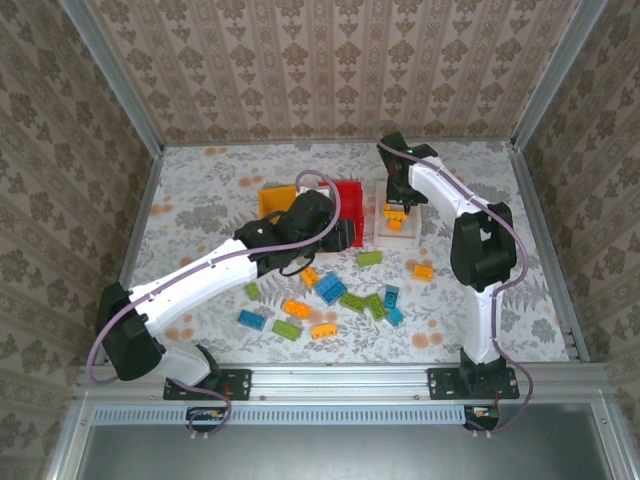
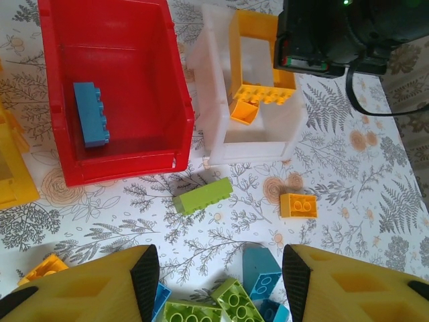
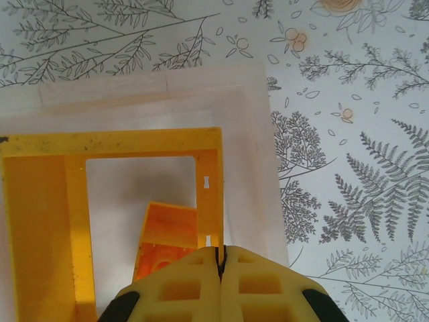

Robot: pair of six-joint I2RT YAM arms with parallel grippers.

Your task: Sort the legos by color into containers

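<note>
Evidently pinched in right jaws: orange frame lego [image 3: 134,144], over white bin [image 3: 251,168].

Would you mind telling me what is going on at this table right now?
Two arms are sorting lego bricks into bins by color. The right gripper is shut on the edge of an orange frame piece over the white bin, which already holds an orange brick. The left gripper hangs open and empty near the red bin, where one blue brick lies. Many loose bricks, green, blue and orange, lie scattered on the table.
</note>
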